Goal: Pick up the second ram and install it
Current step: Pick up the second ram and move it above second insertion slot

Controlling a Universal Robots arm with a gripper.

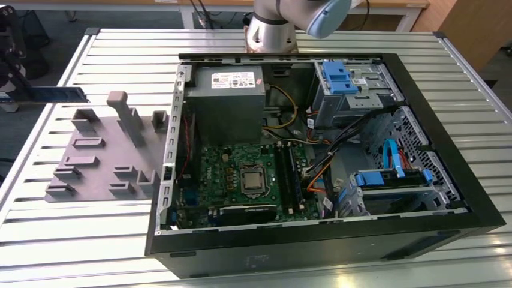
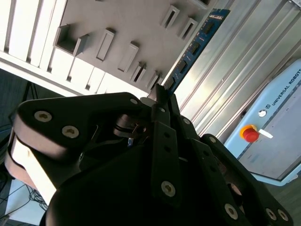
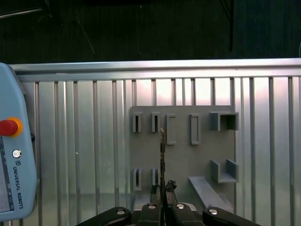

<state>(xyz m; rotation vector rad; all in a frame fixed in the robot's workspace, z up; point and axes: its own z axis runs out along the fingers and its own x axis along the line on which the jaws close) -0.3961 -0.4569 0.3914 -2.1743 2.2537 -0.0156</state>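
The ram is pinched between my fingers, my gripper holding it out level over the gray holder on the slatted table. The open case lies well apart, toward the exterior view's right.

In both wrist views, capital lettering and a small round symbol run along the light-blue teach pendant, near its red button. In the exterior view, a white printed label on the power supply is too small to read. Print on the second ram cannot be made out.
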